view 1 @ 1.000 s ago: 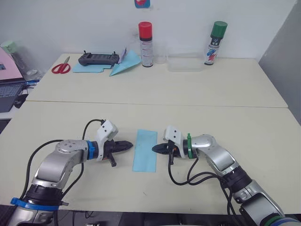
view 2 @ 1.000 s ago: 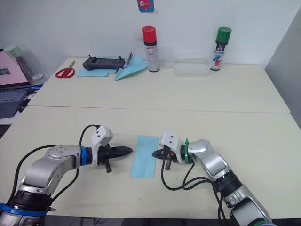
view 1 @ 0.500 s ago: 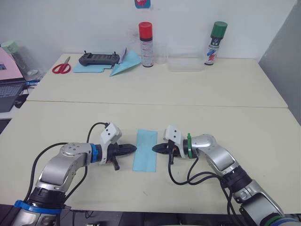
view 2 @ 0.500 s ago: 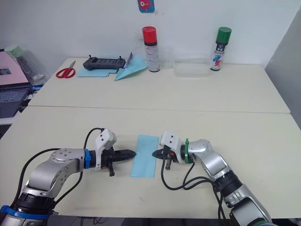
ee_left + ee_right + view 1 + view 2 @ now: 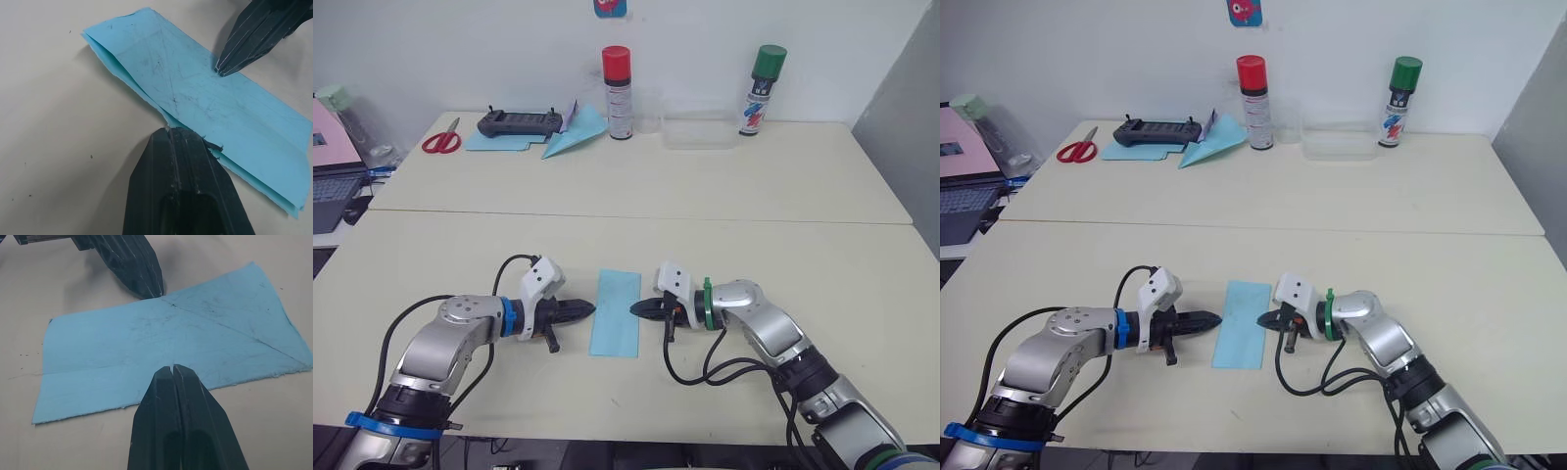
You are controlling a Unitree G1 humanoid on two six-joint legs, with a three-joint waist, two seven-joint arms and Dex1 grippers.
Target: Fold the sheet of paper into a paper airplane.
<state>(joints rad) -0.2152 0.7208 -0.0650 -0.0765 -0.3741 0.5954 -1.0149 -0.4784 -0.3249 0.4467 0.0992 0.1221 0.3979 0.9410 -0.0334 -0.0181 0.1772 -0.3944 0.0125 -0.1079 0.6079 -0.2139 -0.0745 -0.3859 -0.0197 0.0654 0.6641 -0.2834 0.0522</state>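
Note:
The sheet of paper (image 5: 615, 313) lies flat on the near table as a narrow light-blue folded strip with crease lines; it is not in paper airplane form. My left gripper (image 5: 590, 310) is shut, and its tip touches the strip's left long edge (image 5: 168, 128), where the layers show. My right gripper (image 5: 634, 309) is shut too, its tip resting on the strip's right long edge (image 5: 172, 368). The two tips point at each other across the paper (image 5: 146, 342), about a strip's width apart. Each wrist view also shows the other gripper's tip.
On the far table stand a red-capped spray can (image 5: 617, 93), a green-capped can (image 5: 761, 90) and a clear plastic box (image 5: 698, 132). To the far left lie scissors (image 5: 440, 140), a black controller (image 5: 517, 122) on a flat blue sheet (image 5: 504, 143), and another paper dart (image 5: 576, 137).
My left gripper has moved right until its tip reached the paper's left edge. The right gripper and the paper have stayed in place.

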